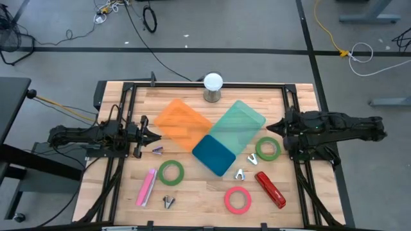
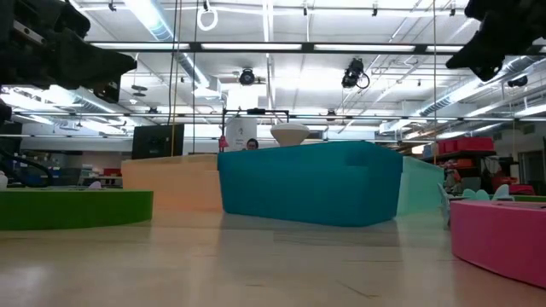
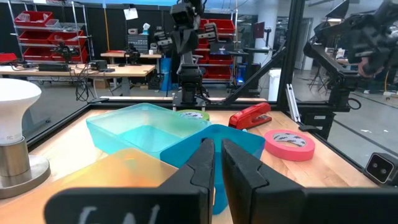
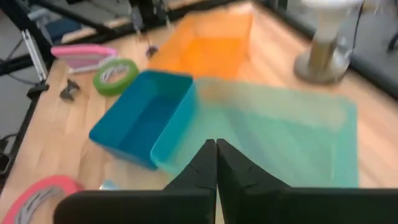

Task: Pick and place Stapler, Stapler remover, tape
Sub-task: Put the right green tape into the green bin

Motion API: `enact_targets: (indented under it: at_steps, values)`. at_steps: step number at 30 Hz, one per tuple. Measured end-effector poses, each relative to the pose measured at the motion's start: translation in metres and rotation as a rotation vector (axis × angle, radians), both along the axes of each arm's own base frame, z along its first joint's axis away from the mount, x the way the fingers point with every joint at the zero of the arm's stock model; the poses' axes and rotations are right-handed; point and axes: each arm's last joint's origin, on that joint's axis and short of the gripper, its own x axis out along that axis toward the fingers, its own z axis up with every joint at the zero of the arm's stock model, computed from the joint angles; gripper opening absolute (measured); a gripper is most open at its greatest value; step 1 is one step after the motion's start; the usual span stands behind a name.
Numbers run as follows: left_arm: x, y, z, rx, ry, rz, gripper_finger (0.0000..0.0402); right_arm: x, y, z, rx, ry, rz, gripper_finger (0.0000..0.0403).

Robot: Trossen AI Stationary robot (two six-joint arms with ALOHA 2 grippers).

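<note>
From table height much is lost to me: the blue bin (image 2: 310,185) fills the middle, and only slices of a green tape roll (image 2: 75,209) and a pink one (image 2: 499,234) poke in at the edges, with neither stapler showing there. My right wrist camera clips the pink roll at the corner of its picture.

From above I count three translucent plastic bins fanned together mid-table: an orange bin (image 1: 183,122), a teal bin (image 1: 239,123) and the smaller, deeper blue one. There are three tape rolls, all flat rings: a green one (image 1: 171,172) on my left side, another green one (image 1: 268,149) just off the teal bin, and the pink roll (image 1: 237,199) near the front edge. There are two staplers: a pink stapler (image 1: 147,186) lying front left and a glossy red stapler (image 1: 270,189) front right, just beside the pink roll. I make out four small metal staple removers, at (image 1: 157,151), (image 1: 169,202), (image 1: 239,174) and (image 1: 253,158), too small to tell in detail. A white bulb-shaped lamp (image 1: 212,86) stands on a round metal base at the back edge.

My left gripper (image 1: 151,134) hovers beside the orange bin, fingers (image 3: 205,163) nearly pressed together, holding nothing. My right gripper (image 1: 268,126) hangs by the teal bin, fingers pressed together, empty.
</note>
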Motion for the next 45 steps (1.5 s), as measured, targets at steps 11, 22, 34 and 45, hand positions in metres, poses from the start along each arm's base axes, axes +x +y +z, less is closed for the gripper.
enact_targets:
  at_steps: [11, 22, 34, 45]
  values:
    - [0.0, 0.0, 0.0, 0.0, 0.0, 0.0, 0.0032, 0.017, 0.004, -0.01, 0.087, 0.128, 0.04, 0.0006]
    - [0.0, 0.0, 0.0, 0.0, 0.0, 0.0, 0.0032, 0.032, 0.011, -0.026, 0.267, 0.314, 0.133, 0.0006]
    - [0.0, 0.0, 0.0, 0.0, 0.0, 0.0, 0.0032, 0.047, 0.014, -0.039, 0.348, 0.459, 0.157, 0.0006]
    - [0.0, 0.0, 0.0, 0.0, 0.0, 0.0, 0.0032, 0.052, 0.016, -0.058, 0.425, 0.676, 0.105, 0.0006]
